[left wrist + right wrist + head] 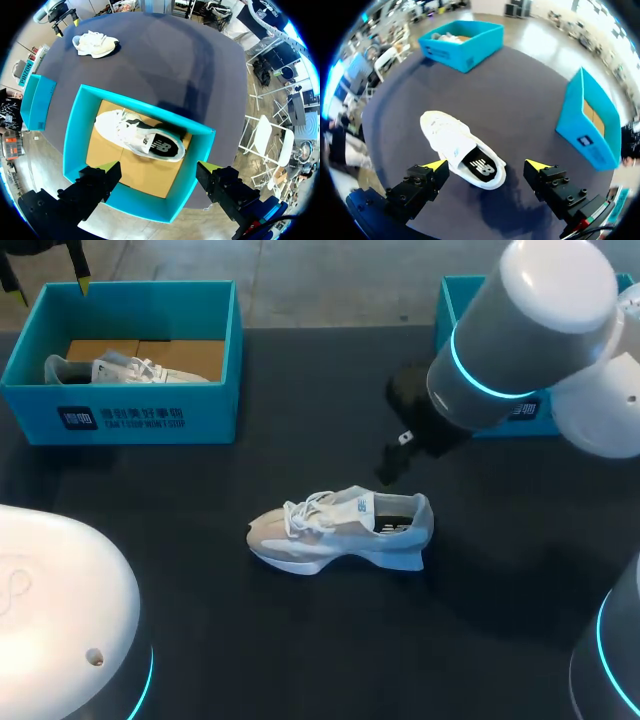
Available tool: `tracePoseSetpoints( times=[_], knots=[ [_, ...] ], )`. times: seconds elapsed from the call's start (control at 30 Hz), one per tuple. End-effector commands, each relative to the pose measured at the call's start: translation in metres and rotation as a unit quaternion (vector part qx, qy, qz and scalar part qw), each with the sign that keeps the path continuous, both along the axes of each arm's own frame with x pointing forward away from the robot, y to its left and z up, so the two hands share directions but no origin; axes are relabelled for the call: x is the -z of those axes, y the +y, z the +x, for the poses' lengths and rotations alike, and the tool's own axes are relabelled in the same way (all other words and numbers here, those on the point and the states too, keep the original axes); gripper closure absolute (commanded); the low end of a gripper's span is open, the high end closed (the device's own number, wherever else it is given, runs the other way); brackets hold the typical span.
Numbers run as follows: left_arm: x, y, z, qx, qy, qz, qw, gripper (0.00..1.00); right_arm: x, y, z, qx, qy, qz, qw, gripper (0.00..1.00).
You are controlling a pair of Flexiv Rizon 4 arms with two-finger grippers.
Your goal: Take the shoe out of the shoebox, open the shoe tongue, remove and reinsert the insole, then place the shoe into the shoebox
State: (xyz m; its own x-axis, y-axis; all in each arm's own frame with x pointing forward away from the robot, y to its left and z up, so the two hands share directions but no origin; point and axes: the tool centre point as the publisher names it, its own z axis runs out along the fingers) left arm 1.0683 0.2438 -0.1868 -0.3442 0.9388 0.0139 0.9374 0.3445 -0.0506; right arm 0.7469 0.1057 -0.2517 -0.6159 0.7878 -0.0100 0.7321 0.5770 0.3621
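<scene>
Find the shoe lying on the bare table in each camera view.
Head view: shoe at the centre, on the table.
Left wrist view: shoe far beyond the blue box.
Right wrist view: shoe just ahead of the open right gripper.
Shared landmark: blue box holding the other shoe.

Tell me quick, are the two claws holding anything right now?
Left gripper: open, holding nothing, hanging over the shoebox.
Right gripper: open, holding nothing, hanging over the shoe.
</scene>
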Motion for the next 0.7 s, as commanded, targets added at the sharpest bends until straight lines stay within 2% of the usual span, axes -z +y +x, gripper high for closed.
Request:
tracePoseSetpoints(
  times=[0.03,0.1,0.17,0.2,0.33,0.4,0.7],
  knots=[
    [-0.0006,0.0005,-0.0002,0.001,0.0,0.001,1.0,0.0,-0.0011,-0.0044,-0.0042,-0.366,-0.103,-0.051,0.923,0.0],
    [-0.0006,0.0005,-0.0002,0.001,0.0,0.001,1.0,0.0,-0.0005,-0.0036,-0.0041,-0.415,-0.106,-0.065,0.901,0.0],
    [-0.0006,0.0005,-0.0002,0.001,0.0,0.001,1.0,0.0,-0.0008,-0.0033,-0.0039,-0.442,-0.101,-0.078,0.888,0.0],
    [-0.0006,0.0005,-0.0002,0.001,0.0,0.001,1.0,0.0,-0.0021,-0.0025,-0.004,-0.468,-0.105,-0.085,0.873,0.0],
    [-0.0006,0.0005,-0.0002,0.001,0.0,0.001,1.0,0.0,-0.0033,-0.0021,-0.0051,-0.525,-0.101,-0.106,0.838,0.0],
    [-0.0006,0.0005,-0.0002,0.001,0.0,0.001,1.0,0.0,-0.0013,-0.0028,-0.0092,-0.565,-0.085,-0.137,0.809,0.0],
    [-0.0006,0.0005,-0.0002,0.001,0.0,0.001,1.0,0.0,-0.0013,-0.0028,-0.0092,-0.565,-0.085,-0.137,0.809,0.0]
  ],
)
